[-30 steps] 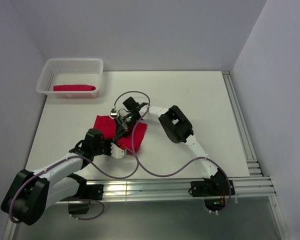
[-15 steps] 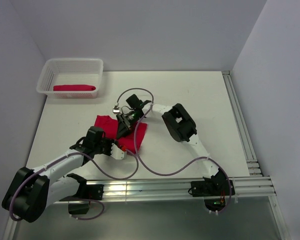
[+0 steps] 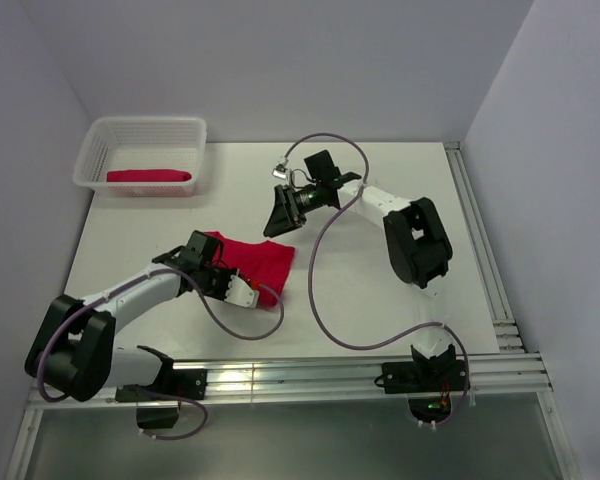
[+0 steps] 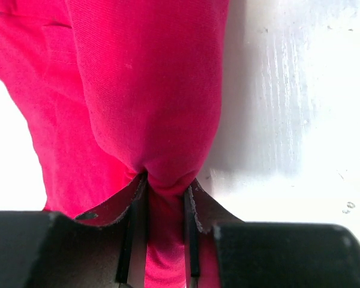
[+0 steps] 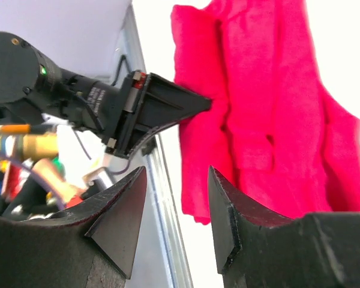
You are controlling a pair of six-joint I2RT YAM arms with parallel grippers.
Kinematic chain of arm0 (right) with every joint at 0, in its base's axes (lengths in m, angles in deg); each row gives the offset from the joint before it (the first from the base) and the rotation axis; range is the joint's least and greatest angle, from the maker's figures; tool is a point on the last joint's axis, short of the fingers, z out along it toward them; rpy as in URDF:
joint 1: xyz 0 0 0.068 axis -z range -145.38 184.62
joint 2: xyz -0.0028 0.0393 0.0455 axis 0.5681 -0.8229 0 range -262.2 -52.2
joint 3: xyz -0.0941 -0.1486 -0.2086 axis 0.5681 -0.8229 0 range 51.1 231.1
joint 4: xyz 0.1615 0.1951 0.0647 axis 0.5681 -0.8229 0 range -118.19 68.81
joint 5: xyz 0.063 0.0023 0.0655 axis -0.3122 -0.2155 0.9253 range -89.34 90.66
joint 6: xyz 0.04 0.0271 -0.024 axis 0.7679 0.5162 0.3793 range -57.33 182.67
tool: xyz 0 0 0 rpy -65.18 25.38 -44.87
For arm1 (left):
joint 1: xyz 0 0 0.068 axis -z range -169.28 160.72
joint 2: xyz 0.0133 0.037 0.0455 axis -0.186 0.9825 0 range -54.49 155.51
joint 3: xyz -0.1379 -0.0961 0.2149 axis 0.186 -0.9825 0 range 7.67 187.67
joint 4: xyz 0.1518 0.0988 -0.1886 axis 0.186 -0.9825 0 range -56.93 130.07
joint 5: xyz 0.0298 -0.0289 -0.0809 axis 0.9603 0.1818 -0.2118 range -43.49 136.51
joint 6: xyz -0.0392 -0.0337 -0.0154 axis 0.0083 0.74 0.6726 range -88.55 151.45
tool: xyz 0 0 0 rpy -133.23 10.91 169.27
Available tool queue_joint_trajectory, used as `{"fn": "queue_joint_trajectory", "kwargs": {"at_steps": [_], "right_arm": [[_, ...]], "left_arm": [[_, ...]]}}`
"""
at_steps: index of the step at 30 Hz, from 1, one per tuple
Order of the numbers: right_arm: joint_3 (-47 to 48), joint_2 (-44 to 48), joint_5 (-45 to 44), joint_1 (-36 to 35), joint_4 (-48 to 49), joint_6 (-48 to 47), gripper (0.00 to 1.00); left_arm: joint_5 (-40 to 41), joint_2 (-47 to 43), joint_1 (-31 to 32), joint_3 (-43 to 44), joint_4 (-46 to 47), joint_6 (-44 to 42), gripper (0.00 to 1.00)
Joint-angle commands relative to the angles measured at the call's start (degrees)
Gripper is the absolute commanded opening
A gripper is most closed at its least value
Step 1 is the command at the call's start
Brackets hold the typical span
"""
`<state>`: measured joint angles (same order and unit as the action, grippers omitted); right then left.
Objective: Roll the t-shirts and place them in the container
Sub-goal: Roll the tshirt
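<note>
Only in the left wrist view is a fold of the red t-shirt (image 4: 156,90) seen clenched in the left tool (image 4: 165,192); the rest is spread on the tabletop (image 3: 380,200) ahead of it. The right tool (image 3: 278,212), pressed on the cloth a second ago, is now released and lifted beyond it.
</note>
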<state>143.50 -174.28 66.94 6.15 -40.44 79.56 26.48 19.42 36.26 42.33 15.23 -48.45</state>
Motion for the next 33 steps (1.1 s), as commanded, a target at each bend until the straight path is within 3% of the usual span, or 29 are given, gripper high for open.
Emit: {"fn": "queue_joint_trajectory", "kwargs": {"at_steps": [1, 6, 15, 26, 33], "right_arm": [[-4.23, 5.09, -6.32, 0.25, 4.13, 0.43, 0.52], [-8.28, 10.62, -14.42, 0.34, 3.51, -0.36, 0.52], [-26.28, 25.11, -26.44, 3.24, 14.05, 2.89, 0.53], [-39.48, 40.86, -39.55, 8.61, 19.06, 4.65, 0.54], [-53.61, 57.82, -44.04, 8.52, 28.29, 5.88, 0.55]], "left_arm": [[-4.92, 5.35, 0.39, 5.57, -15.64, -1.31, 0.0], [-5.02, 14.49, 0.13, 15.17, -24.28, 0.01, 0.0], [-8.0, 30.04, -1.63, 31.16, -41.75, -3.25, 0.0], [-8.89, 40.08, -2.6, 43.56, -52.23, -4.48, 0.0], [-6.78, 46.76, -2.34, 46.47, -53.82, -2.37, 0.0]]}}
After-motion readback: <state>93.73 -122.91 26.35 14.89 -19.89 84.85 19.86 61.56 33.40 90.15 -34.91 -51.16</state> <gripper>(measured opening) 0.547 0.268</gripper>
